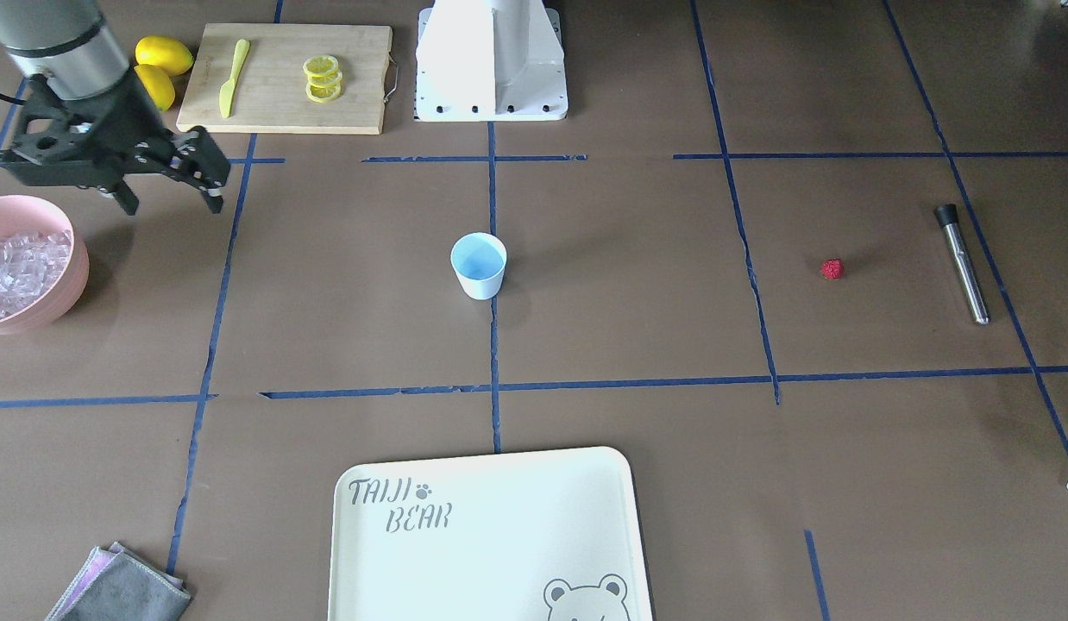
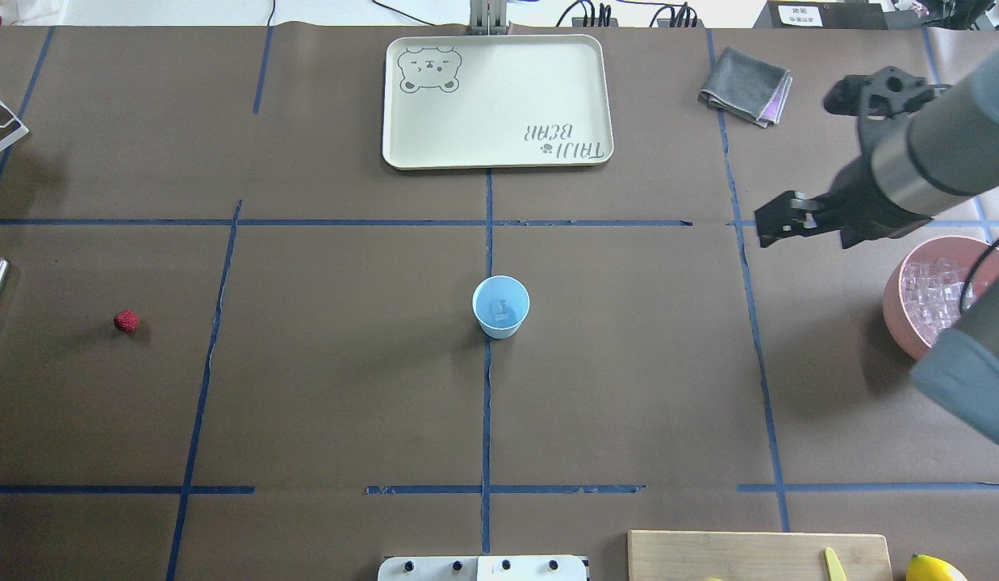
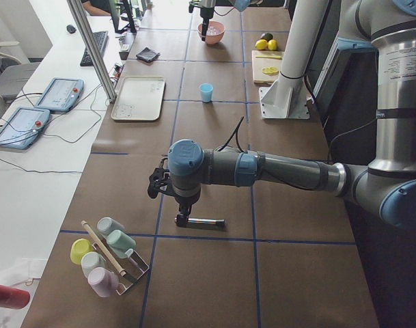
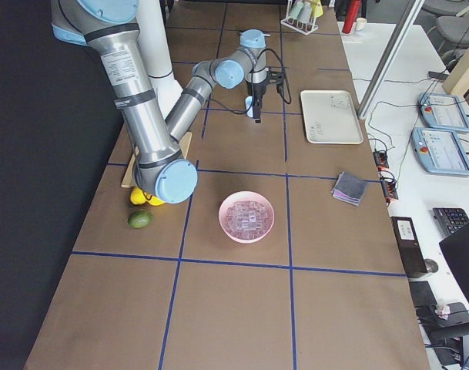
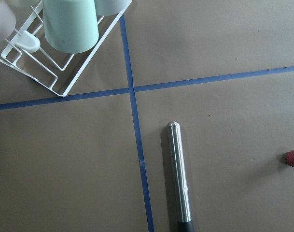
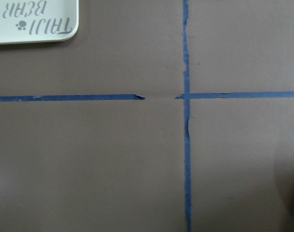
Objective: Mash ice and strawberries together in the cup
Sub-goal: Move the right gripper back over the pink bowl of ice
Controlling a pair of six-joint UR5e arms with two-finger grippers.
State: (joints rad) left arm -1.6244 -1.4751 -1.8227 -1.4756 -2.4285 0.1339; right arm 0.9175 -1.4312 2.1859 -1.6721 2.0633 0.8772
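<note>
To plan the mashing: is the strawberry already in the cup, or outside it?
Outside. The strawberry lies on the table, well apart from the upright cup.

The pale-blue cup (image 2: pixel 500 307) stands upright at the middle of the tabletop (image 2: pixel 346 387), with what looks like one clear cube inside. The ice (image 1: pixel 16 267) fills a pink bowl (image 1: pixel 78 259) at the right end edge. The small red strawberry (image 2: pixel 126 321) lies alone near the left end.

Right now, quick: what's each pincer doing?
Left pincer: holding nothing; whether it is open or closed cannot be told from this side view.
Right pincer: open, holding nothing.
</note>
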